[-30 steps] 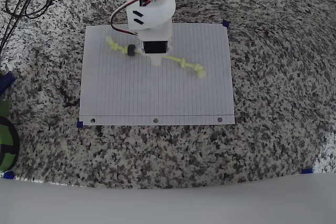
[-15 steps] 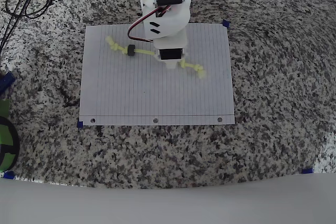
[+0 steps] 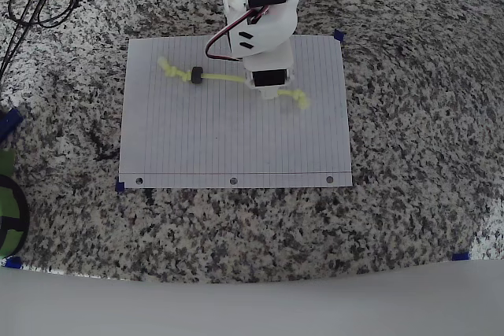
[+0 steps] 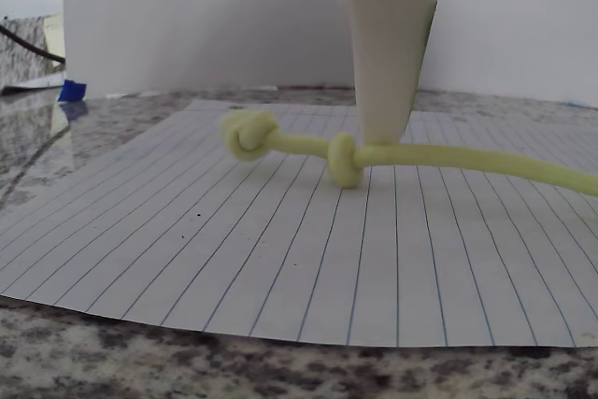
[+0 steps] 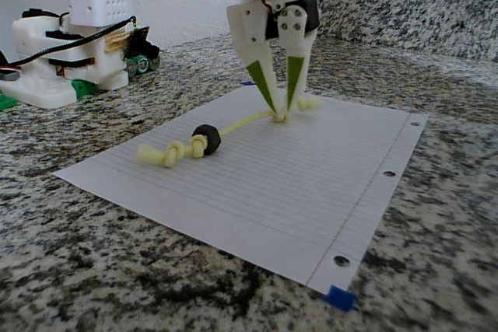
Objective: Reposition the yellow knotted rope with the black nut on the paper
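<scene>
The rope (image 3: 236,82) lies flat on the far half of the paper (image 3: 197,147), its long axis running left to right across the sheet in the overhead view, slanting slightly nearer toward its right end. The nut (image 3: 196,75) is threaded on the left part, just right of the left end knot; in the fixed view the nut (image 5: 206,140) stands on edge with that knot just beside it. The fingers (image 5: 280,114) come straight down from above and meet the rope at its right part, where two knots sit close together. In the fixed view the two tips converge to a narrow V with the cord right at their points, so they look closed or nearly closed on the rope, though a firm grip can't be confirmed. In the wrist view one finger (image 4: 388,44) touches down just beside the inner knot, with the end knot further left and the rope (image 4: 467,161) running off to the right. So nearly all the cord, and the nut, trail to the left of the fingers in the overhead view; any drag would likely pull the rope along or swing it about this end.
</scene>
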